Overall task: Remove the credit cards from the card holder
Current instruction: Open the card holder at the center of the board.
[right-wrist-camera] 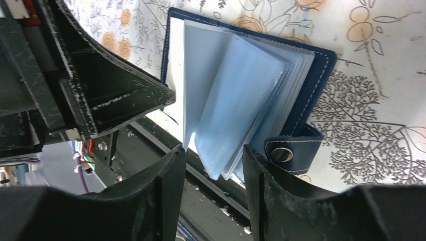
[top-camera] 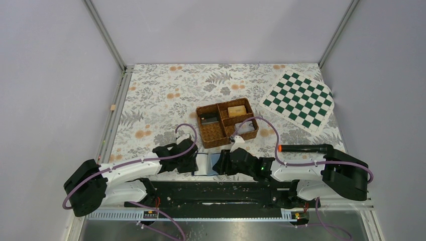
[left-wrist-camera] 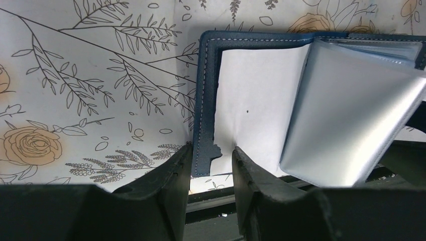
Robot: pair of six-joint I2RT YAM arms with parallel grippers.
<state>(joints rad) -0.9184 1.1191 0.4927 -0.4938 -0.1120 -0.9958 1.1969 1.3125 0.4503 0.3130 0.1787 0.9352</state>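
Card holder (top-camera: 212,163) lies open at the near edge of the tabletop (top-camera: 161,95). Left tool (left-wrist-camera: 212,155) is spread, straddling its navy cover corner. Right tool (right-wrist-camera: 213,150) flanks the fanned light-blue sleeves (right-wrist-camera: 236,100); whether it grips them is unclear.

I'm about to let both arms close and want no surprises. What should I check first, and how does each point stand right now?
1. Card holder lies open: ok.
2. Left gripper straddles the navy cover edge: ok, jaws apart.
3. Right gripper straddles the plastic sleeves: ok, jaws apart.
4. A card shows in the sleeves: cannot tell.
5. Snap tab clear of the right fingers: cannot tell, it sits right beside one.
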